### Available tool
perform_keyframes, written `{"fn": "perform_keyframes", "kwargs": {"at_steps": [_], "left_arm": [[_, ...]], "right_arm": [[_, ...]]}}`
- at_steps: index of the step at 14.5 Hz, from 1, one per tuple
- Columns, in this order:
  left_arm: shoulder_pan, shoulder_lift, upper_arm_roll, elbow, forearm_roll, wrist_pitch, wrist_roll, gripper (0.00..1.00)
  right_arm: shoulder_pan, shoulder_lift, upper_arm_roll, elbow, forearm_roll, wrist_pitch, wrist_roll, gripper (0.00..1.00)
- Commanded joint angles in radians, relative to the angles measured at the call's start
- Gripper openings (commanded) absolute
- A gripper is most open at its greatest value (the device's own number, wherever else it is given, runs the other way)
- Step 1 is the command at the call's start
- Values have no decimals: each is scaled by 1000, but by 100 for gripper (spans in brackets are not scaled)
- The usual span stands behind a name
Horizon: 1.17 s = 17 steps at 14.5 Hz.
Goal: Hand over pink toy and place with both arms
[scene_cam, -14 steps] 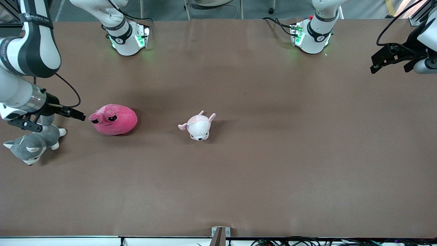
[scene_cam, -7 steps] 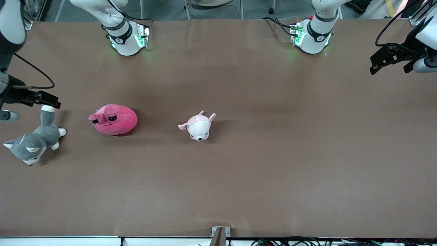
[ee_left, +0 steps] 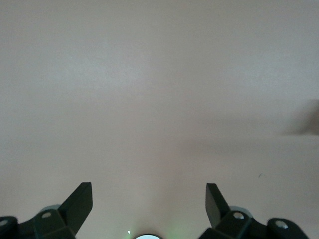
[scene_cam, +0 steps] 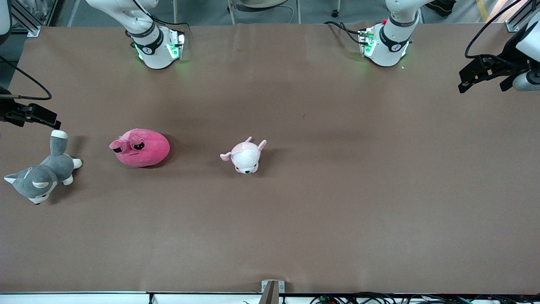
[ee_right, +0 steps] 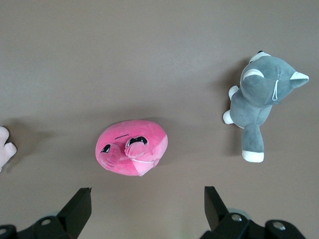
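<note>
A brown table is stretching beneath two white Franka arms, whose bases are standing along its farthest edge. The right gripper is hanging with its fingers spread wide and empty over the right arm's end of the table, above the tail end of a gray-and-white husky plush. The left gripper is waiting over bare tabletop at the left arm's end, its fingers likewise parted and holding nothing. The pink toy is lying on the table between the husky and a smaller pale pink-and-white puppy plush, apart from both and from both grippers.
</note>
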Motion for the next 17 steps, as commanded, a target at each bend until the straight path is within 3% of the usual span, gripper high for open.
{"fn": "perform_keyframes", "kwargs": {"at_steps": [1,6,11,17], "left_arm": [[10,-3,-3,7,-8,6,16,100],[6,6,5,7,-8,6,13,100],[7,9,5,9,-8,6,14,100],[9,49,5,56,-6,6,13,100]], "right_arm": [[-4,8,14,20,-15,-87,-4,100],[-5,-61,15,-26,-16,-138,-16,100],[-8,-188,14,-159,-16,-71,-15,100],[-4,-225,19,-149,-7,-74,-13,100]]}}
